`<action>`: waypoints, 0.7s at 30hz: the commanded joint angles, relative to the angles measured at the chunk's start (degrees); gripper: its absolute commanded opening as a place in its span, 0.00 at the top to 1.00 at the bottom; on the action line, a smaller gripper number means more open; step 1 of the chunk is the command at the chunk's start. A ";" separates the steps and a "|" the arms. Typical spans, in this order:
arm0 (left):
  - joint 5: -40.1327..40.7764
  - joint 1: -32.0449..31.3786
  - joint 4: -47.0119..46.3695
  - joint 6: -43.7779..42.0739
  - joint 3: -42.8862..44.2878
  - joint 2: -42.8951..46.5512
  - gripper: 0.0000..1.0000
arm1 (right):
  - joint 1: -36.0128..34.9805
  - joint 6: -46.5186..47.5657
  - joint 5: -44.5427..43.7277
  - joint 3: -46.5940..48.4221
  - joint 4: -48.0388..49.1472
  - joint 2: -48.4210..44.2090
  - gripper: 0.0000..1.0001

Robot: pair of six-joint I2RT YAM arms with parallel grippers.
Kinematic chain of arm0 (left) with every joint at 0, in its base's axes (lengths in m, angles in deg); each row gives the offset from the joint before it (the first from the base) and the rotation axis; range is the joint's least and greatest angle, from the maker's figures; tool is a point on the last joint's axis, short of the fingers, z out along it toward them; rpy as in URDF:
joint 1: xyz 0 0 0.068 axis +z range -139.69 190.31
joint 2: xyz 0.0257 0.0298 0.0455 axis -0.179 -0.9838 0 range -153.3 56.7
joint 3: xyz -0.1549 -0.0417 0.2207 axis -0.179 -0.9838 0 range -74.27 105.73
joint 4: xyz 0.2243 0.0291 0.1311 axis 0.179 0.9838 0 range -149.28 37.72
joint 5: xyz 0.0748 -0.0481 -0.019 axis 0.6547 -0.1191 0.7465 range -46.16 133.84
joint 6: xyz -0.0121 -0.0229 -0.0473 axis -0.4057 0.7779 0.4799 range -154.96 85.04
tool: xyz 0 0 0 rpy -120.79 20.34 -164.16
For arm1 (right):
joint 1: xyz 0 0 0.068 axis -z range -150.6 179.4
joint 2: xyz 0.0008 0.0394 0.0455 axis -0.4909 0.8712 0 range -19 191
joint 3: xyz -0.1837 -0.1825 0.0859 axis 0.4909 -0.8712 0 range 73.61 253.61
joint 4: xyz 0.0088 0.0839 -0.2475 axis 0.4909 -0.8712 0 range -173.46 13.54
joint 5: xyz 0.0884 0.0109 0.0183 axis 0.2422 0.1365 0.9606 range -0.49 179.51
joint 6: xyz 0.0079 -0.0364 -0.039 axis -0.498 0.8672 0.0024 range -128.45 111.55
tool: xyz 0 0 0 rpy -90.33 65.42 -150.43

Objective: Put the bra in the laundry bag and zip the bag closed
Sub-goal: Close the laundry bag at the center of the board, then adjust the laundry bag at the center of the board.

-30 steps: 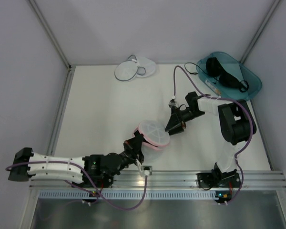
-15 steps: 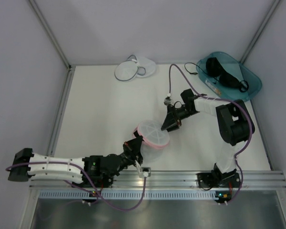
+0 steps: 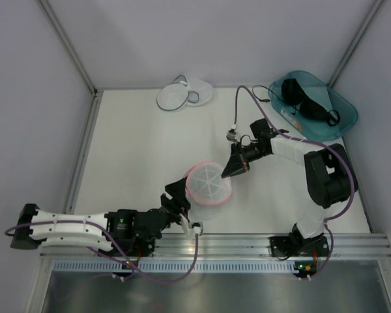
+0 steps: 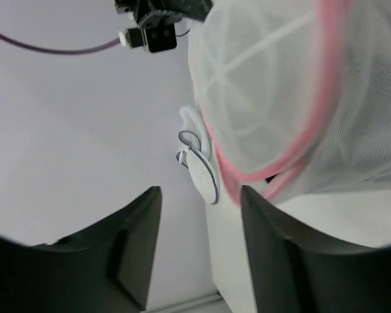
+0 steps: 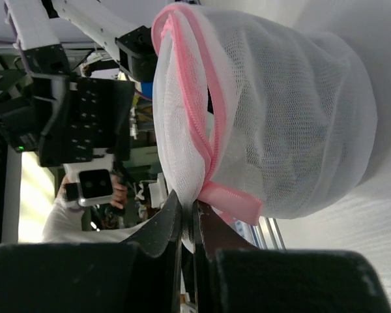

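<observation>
The laundry bag [image 3: 184, 93], white mesh with a grey rim, lies open at the back of the table, also visible far off as the laundry bag [image 4: 199, 156]. The black bra [image 3: 304, 101] lies in the teal bin. A round mesh bag with a pink zip rim [image 3: 209, 184] stands mid-table. My right gripper [image 3: 227, 173] is shut on this pink-rimmed bag [image 5: 280, 111], pinching its mesh beside the zip end at the right gripper [image 5: 189, 212]. My left gripper [image 3: 180, 199] is open at the bag's near-left edge. Nothing sits between the left gripper [image 4: 201, 248] fingers.
The teal bin [image 3: 342, 107] stands at the back right corner, near the right arm's elbow. A purple cable [image 3: 242, 107] loops over the table behind the right wrist. An aluminium rail [image 3: 247, 244] runs along the near edge.
The left gripper opened, let go of the pink-rimmed bag and drew back slightly. The right gripper closed on the bag's edge by the zip end.
</observation>
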 commanded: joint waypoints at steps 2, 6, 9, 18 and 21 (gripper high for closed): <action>5.76 -0.23 18.91 13.77 12.11 3.83 0.29 | 0.31 -11.64 -3.37 -3.78 10.04 -7.63 1.00; -1.68 4.58 29.15 28.41 24.57 1.13 0.18 | 0.23 -19.86 -5.83 -6.43 19.12 -9.84 1.00; -15.21 13.72 39.92 40.47 31.88 -4.14 0.18 | 0.14 -19.34 -6.71 -6.17 18.60 -8.88 1.00; -70.46 51.07 45.01 74.39 41.49 -26.19 0.36 | 0.31 -20.57 -4.69 -10.29 28.35 -10.11 1.00; -78.59 60.57 42.27 81.00 39.30 -30.60 0.39 | 0.31 -20.30 -4.61 -10.21 28.70 -9.76 1.00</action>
